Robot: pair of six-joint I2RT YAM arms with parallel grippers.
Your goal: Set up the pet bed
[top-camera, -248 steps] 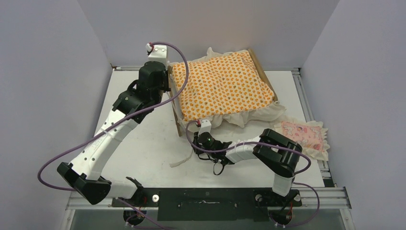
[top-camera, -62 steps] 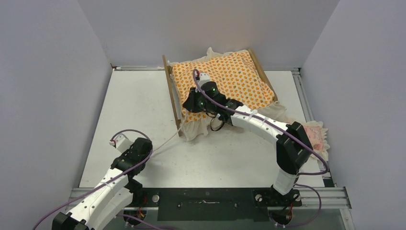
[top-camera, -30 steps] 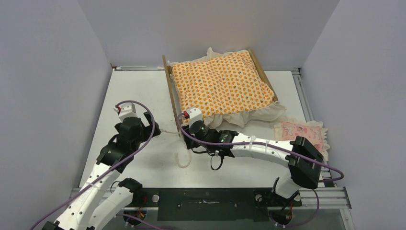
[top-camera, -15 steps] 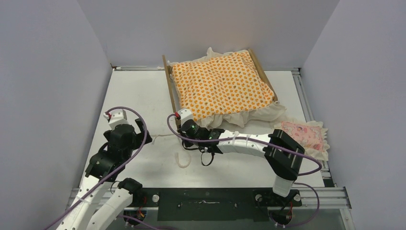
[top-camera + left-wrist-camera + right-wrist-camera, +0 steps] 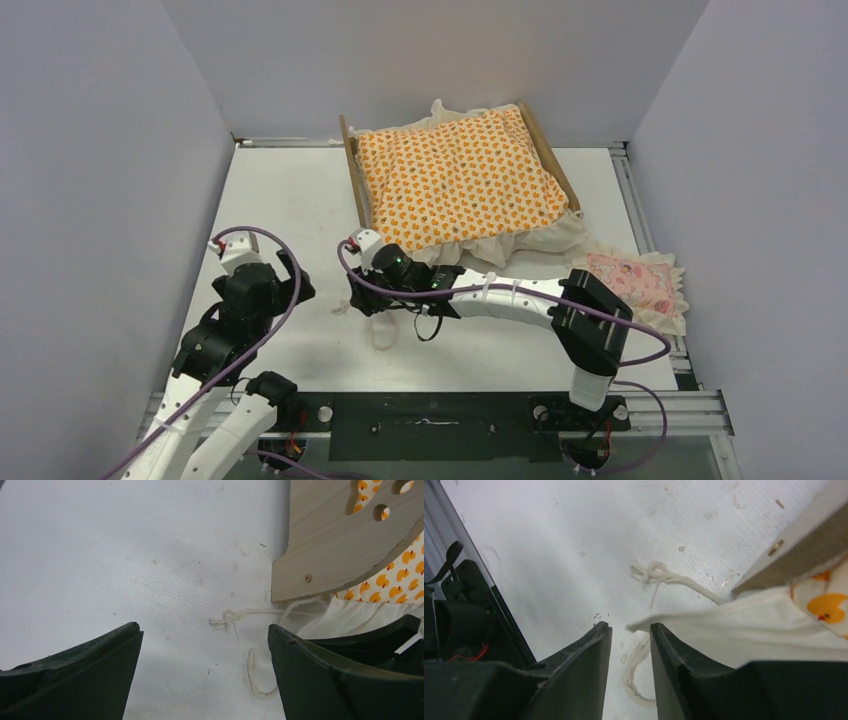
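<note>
The pet bed (image 5: pixel 352 180) stands at the back of the table with the orange-patterned mattress (image 5: pixel 460 180) lying in it. Its plywood end board with the paw-print cutout (image 5: pixel 325 545) fills the upper right of the left wrist view. My right gripper (image 5: pixel 350 303) is low over the table beside the bed's near left corner. Its jaws (image 5: pixel 629 630) are open by a narrow gap, with only table, a white cord (image 5: pixel 659 575) and the tip of the white frill showing between them. The mattress frill (image 5: pixel 724 625) lies behind the right finger. My left gripper (image 5: pixel 297 275) is wide open and empty (image 5: pixel 205 630), left of the knotted cord (image 5: pixel 235 616).
A small pink frilled pillow (image 5: pixel 632 282) lies at the table's right edge, near the metal rail (image 5: pixel 625 190). A loose loop of cord (image 5: pixel 383 335) lies on the table in front of the right gripper. Grey walls close in on the left, back and right sides.
My right gripper has slid left along the table past the bed's near left corner, and its jaws have widened. My left arm has drawn back to the left, now wide open.
</note>
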